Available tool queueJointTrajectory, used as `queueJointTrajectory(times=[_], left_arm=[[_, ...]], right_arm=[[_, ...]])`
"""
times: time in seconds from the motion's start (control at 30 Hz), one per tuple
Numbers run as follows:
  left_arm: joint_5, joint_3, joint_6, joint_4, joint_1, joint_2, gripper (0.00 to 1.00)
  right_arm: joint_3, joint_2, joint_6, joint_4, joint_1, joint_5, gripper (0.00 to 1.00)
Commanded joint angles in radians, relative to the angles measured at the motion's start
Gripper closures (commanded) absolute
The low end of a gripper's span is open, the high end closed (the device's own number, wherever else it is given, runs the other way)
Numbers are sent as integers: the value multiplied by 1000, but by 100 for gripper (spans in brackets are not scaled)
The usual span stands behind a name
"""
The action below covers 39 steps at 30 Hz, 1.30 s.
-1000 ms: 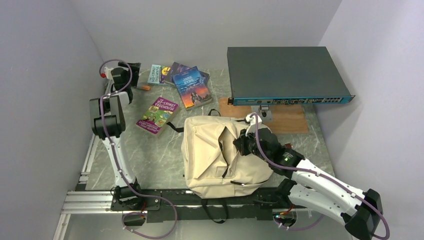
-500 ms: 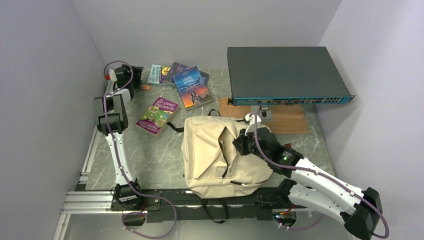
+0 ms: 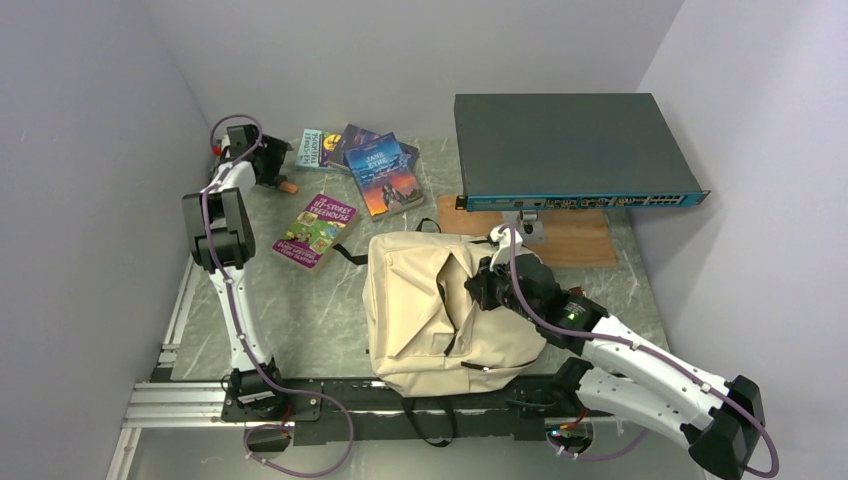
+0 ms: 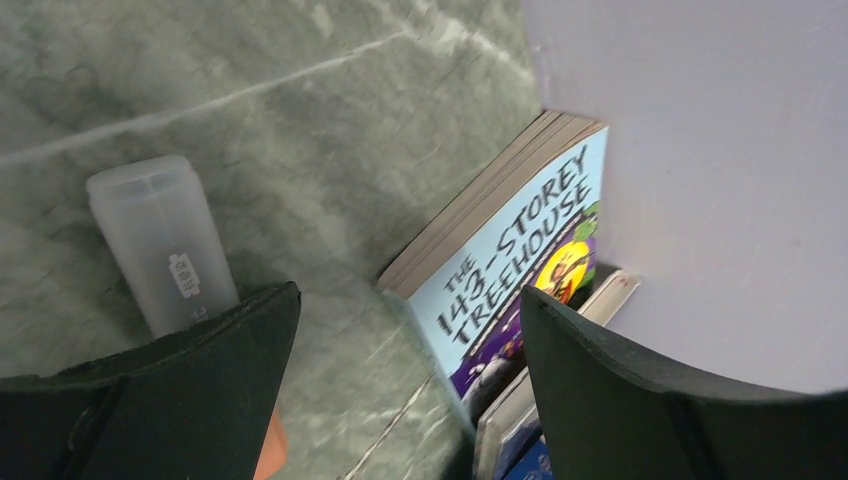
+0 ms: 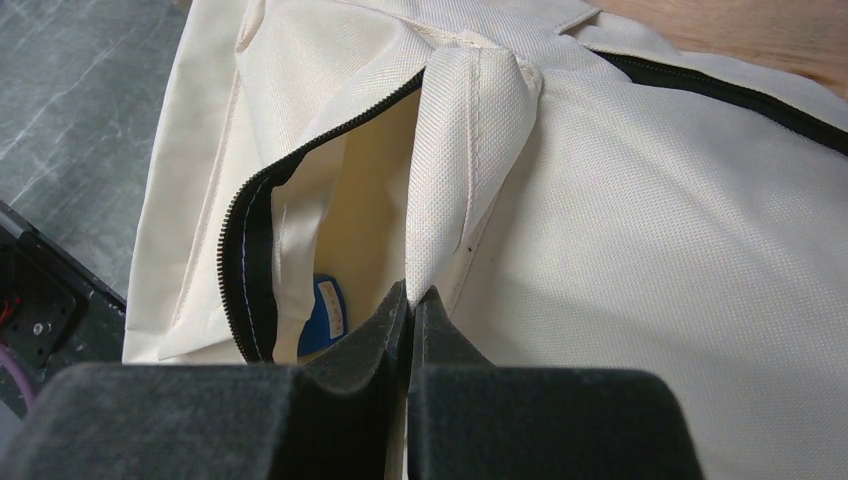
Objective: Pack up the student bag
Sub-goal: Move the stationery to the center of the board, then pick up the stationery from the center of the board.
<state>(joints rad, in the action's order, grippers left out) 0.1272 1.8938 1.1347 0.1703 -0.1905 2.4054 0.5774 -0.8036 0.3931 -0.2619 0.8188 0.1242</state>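
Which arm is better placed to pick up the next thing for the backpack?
Left: the left gripper, open, hangs by the 143-Storey Treehouse book, while the right gripper pinches the backpack flap.

Soft, even light comes from overhead, flat across the marbled table [image 3: 320, 300], with faint shadows, darkest under the network switch [image 3: 570, 140]. From above all looks fairly crisp. At the right wrist the weave of the student bag [image 5: 650, 250] is sharp while the right gripper [image 5: 411, 297] blurs up close; at the left wrist the Treehouse book [image 4: 510, 270] is slightly soft, the left gripper [image 4: 407, 295] dark and out of focus
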Motion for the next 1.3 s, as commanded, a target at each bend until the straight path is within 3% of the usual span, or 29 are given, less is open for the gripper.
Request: queueJointTrajectory(times=[0.0, 0.2, 0.3, 0.53, 0.67, 0.87, 1.0, 1.27], left_arm=[[23, -78, -106, 246, -17, -45, 13], [16, -190, -228, 273, -16, -169, 15], [-58, -240, -280, 268, -16, -245, 13], [-173, -236, -493, 395, -12, -362, 10], [-189, -313, -538, 369, -12, -420, 9], [-257, -327, -504, 460, -3, -435, 11], [-294, -306, -478, 511, -3, -376, 13], [-267, -287, -511, 519, -4, -295, 38]], right_arm=[[47, 18, 3, 29, 1, -17, 100], [40, 14, 10, 50, 2, -36, 100], [37, 11, 13, 58, 1, -52, 100], [17, 23, 18, 62, 2, -50, 100], [21, 8, 13, 70, 3, -68, 100], [22, 0, 18, 78, 2, -80, 100], [20, 10, 23, 78, 2, -90, 100], [19, 34, 16, 56, 2, -73, 100]])
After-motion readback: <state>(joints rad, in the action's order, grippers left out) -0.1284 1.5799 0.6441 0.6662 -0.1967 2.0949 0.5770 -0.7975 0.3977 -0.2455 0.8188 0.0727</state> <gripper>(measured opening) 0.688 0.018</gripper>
